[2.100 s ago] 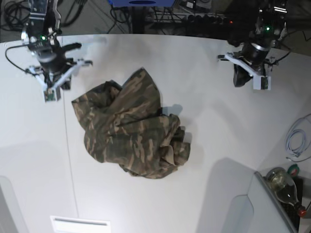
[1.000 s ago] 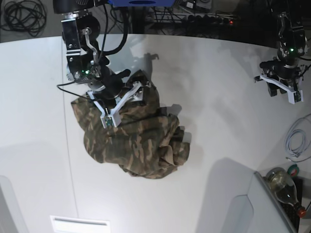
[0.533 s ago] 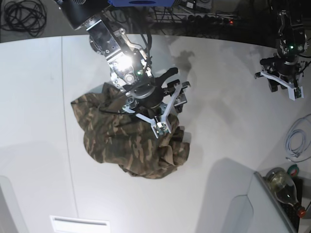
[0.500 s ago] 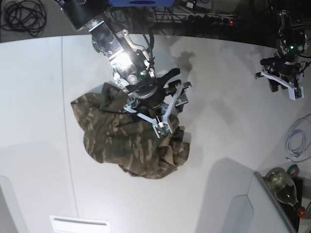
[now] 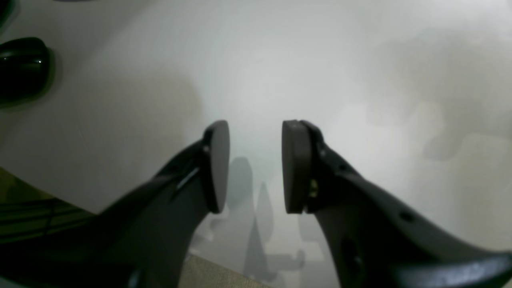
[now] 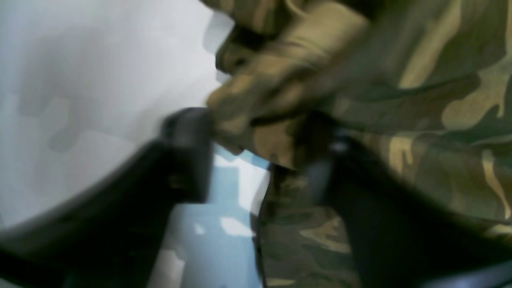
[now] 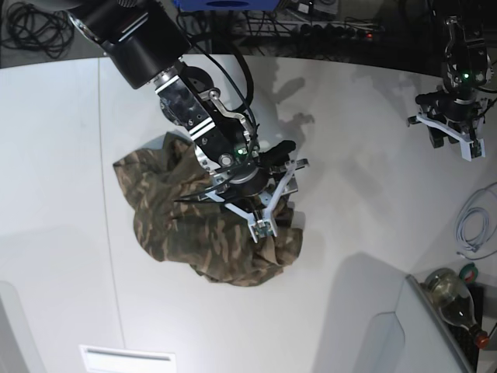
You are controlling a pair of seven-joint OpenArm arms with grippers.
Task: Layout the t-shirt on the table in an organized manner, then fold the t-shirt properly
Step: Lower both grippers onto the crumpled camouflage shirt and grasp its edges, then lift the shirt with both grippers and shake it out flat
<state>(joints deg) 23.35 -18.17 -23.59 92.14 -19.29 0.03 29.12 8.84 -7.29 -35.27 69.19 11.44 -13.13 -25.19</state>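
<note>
The right pincer (image 7: 273, 203) straddles a fold at the t-shirt's (image 7: 182, 221) edge; grip uncertain. The left pincer (image 5: 255, 166) hovers open, well apart. The t-shirt lies crumpled mid-table (image 7: 373, 233); spreading and folding remain.

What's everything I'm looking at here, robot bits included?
t-shirt: one, green-brown camouflage, crumpled mid-table
table: one, white, under everything
cables: one bundle, pale, table's right edge
bottle: one, clear glass, lower right corner
right claw: one, black and white, down on the shirt's bunched edge, cloth between its fingers
left claw: one, black, empty, fingers apart above bare table
</note>
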